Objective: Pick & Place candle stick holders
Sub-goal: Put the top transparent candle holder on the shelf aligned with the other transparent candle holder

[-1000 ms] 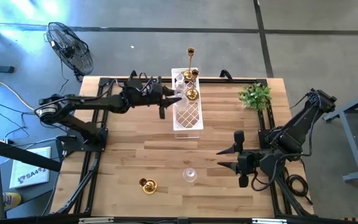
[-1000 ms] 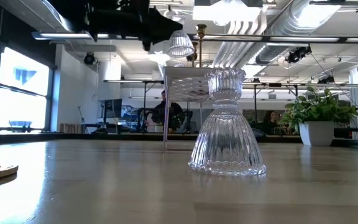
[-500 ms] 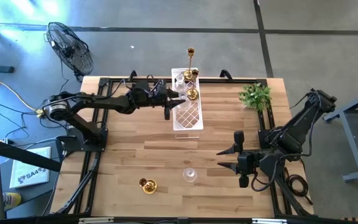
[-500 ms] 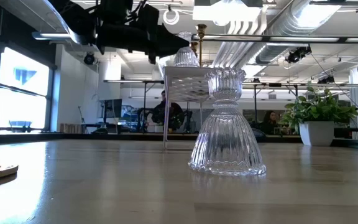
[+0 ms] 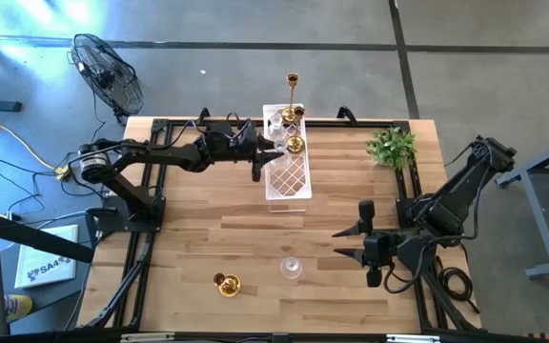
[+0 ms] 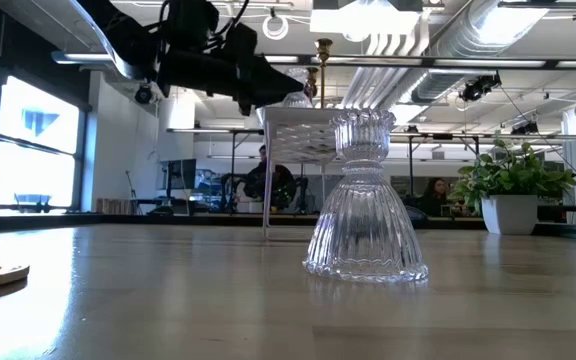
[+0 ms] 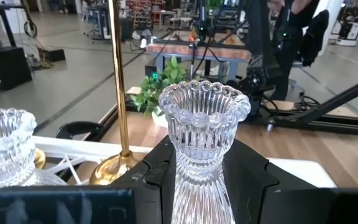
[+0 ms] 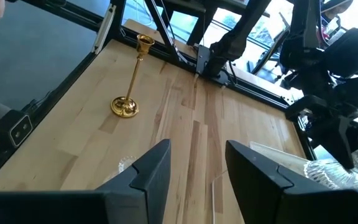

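My left gripper reaches level from the table's left to the white lattice tray and is shut on a clear glass candle stick holder. Inside the tray stand a tall gold holder, a second tall gold one and another glass one. On the near table stand a gold holder with a slim stem and a glass holder. My right gripper hangs open at the near right, holding nothing. My left gripper pinches the glass holder between its two fingers at the ribbed body below the beaded cup. The fingers come level from the table's left. The holder stands upright in the hold, cup up, lowered onto the tray's left side.
A small green plant in a white pot stands at the far right corner. Black frame rails run along the table's edges. A broad stretch of bare wood lies between the tray and the two holders at the near edge.
My left gripper has sunk and moved a little toward the table's right edge, closer over the tray, carrying the glass holder upright. The right arm has kept still.
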`<action>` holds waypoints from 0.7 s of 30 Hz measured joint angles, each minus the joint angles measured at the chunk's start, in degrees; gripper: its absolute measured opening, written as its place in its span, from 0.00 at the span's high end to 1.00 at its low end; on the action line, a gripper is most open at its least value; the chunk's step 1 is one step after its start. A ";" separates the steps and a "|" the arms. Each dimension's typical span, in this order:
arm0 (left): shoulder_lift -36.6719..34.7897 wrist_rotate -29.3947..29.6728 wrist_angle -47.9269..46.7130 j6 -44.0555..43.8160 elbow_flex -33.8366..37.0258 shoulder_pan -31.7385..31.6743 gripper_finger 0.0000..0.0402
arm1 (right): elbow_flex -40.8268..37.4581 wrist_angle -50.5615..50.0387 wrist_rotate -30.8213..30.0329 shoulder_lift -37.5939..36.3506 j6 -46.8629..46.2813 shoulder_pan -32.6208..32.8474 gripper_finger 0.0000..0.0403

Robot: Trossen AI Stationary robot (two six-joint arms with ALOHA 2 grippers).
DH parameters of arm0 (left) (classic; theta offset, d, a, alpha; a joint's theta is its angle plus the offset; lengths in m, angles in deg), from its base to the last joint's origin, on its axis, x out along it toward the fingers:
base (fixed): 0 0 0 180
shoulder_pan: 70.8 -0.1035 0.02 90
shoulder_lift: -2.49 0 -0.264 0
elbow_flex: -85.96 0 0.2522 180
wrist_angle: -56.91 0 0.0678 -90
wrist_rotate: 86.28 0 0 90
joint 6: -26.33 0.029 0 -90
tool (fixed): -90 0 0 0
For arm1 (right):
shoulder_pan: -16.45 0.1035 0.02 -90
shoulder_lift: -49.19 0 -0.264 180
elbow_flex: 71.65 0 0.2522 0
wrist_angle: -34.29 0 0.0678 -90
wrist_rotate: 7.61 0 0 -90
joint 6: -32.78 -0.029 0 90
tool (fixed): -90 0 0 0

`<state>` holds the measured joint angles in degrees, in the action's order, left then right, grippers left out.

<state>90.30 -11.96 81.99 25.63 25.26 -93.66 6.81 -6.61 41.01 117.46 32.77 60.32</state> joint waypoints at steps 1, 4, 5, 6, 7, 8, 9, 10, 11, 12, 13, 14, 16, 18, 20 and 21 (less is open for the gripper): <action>0.00 -0.05 0.03 0.00 0.00 -0.01 0.76 | 0.00 -0.01 0.00 0.01 0.00 0.00 0.63; 0.00 0.08 -1.06 0.08 0.00 -0.01 0.76 | 0.00 -0.02 0.00 0.00 -0.02 -0.01 0.63; 0.00 0.14 -1.75 0.22 0.00 -0.01 0.76 | 0.00 0.00 0.00 0.00 -0.02 -0.01 0.63; 0.00 0.17 -2.11 0.23 0.00 -0.01 0.76 | 0.00 -0.02 0.02 0.00 -0.02 -0.01 0.63; 0.00 0.21 -2.23 0.29 0.00 -0.01 0.76 | 0.00 0.00 0.00 0.00 -0.02 -0.01 0.63; 0.00 0.45 -2.32 0.38 0.00 -0.01 0.76 | 0.00 0.00 0.01 0.00 -0.02 0.00 0.63; 0.00 1.07 -2.33 0.44 0.00 -0.01 0.76 | 0.00 0.00 0.00 0.00 -0.02 0.00 0.63; 0.00 1.24 -2.40 0.45 0.00 -0.01 0.76 | 0.00 0.00 0.02 0.01 -0.02 -0.01 0.63; 0.00 1.27 -2.59 0.45 0.00 -0.03 0.76 | 0.00 0.00 0.02 0.00 -0.02 -0.01 0.63; 0.00 1.27 -2.65 0.45 0.00 -0.03 0.76 | 0.00 0.01 0.02 0.00 -0.04 -0.01 0.63; 0.00 1.44 -2.78 0.54 0.00 -0.03 0.76 | 0.00 0.00 0.02 0.00 -0.04 0.00 0.63; 0.00 1.93 -2.98 0.87 0.00 -0.03 0.76 | 0.00 0.00 0.02 0.00 -0.04 -0.01 0.63; 0.15 3.29 -3.62 1.37 0.00 -0.03 0.76 | 0.00 0.00 0.02 0.00 -0.05 0.00 0.63; 0.51 3.37 -3.64 1.52 -0.01 -0.22 0.76 | 0.00 0.00 0.02 0.00 -0.07 0.00 0.63; 0.53 2.63 -3.68 1.50 -0.02 -0.78 0.76 | 0.00 0.02 0.02 0.00 -0.07 -0.01 0.63; 0.70 2.55 -3.80 1.42 -0.02 -0.82 0.76 | 0.00 0.00 0.04 0.00 -0.07 0.01 0.63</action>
<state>91.00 -9.41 78.19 27.05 25.24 -94.48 6.81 -6.61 41.05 117.46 32.71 60.33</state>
